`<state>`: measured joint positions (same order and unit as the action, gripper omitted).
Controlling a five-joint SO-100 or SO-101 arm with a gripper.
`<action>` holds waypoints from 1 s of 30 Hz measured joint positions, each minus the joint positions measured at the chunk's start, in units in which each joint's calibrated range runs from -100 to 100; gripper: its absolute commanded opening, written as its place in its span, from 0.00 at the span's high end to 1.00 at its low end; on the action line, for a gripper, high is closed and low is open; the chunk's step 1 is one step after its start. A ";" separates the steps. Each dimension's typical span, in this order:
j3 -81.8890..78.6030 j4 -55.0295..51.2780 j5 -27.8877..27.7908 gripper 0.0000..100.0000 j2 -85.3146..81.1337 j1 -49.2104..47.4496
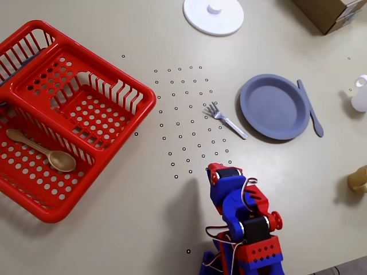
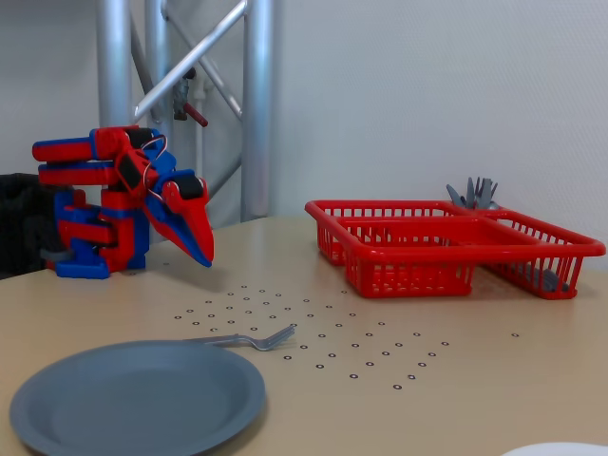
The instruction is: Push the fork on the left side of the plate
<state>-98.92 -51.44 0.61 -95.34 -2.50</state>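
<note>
A small silver fork [image 1: 225, 120] [image 2: 249, 338] lies on the table just left of the blue-grey plate [image 1: 274, 107] [image 2: 133, 398] in the overhead view, its tines pointing away from the plate. The handle end lies close to the plate's rim. My red and blue gripper [image 1: 220, 172] [image 2: 203, 255] hangs folded near the arm's base, its tip pointing down above the table, well apart from the fork. Its jaws look shut with nothing between them.
A red basket [image 1: 114, 103] [image 2: 456, 249] holds a wooden spoon [image 1: 40, 150] at the left of the overhead view. A blue-grey knife-like utensil [image 1: 310, 108] lies right of the plate. A white lid [image 1: 213, 15], a cardboard box [image 1: 332, 12] and small containers [image 1: 360, 94] stand along the far and right edges.
</note>
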 measured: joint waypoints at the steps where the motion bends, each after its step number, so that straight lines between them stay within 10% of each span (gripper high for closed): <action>1: 0.00 0.00 0.00 1.00 0.00 0.00; 20: 0.00 0.00 0.00 1.00 0.00 -1.46; 30: 10.58 14.98 -13.72 1.00 31.45 -2.00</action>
<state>-88.34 -36.46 -13.11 -63.89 -4.51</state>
